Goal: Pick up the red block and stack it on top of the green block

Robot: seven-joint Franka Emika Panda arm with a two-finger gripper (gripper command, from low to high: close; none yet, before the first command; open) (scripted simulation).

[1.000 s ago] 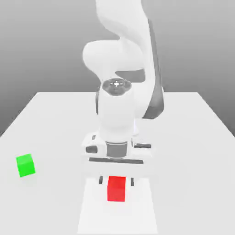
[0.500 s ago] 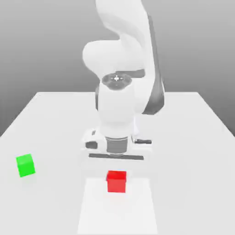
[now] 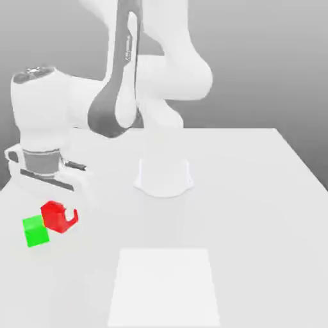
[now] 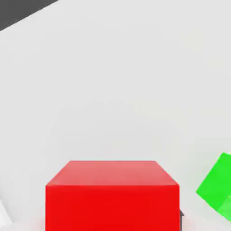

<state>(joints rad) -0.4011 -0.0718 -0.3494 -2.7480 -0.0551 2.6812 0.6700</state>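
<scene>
The red block [image 3: 54, 214] hangs tilted in my gripper [image 3: 59, 218], which is shut on it at the exterior view's left side of the table. It sits just above and to the right of the green block [image 3: 36, 231], overlapping the green block's upper right corner in that view. The green block rests on the white table [image 3: 256, 211]. In the hand view the red block [image 4: 112, 194] is close up, with the green block [image 4: 217, 189] off to its side at about the same height.
A lighter white square patch [image 3: 165, 288] marks the table near the front middle. The arm's base [image 3: 163, 174] stands at the table's centre. The table's edge in the exterior view's left runs close to the green block.
The arm has swung from the front middle to the exterior view's left, carrying the red block off the white patch to just beside the green block.
</scene>
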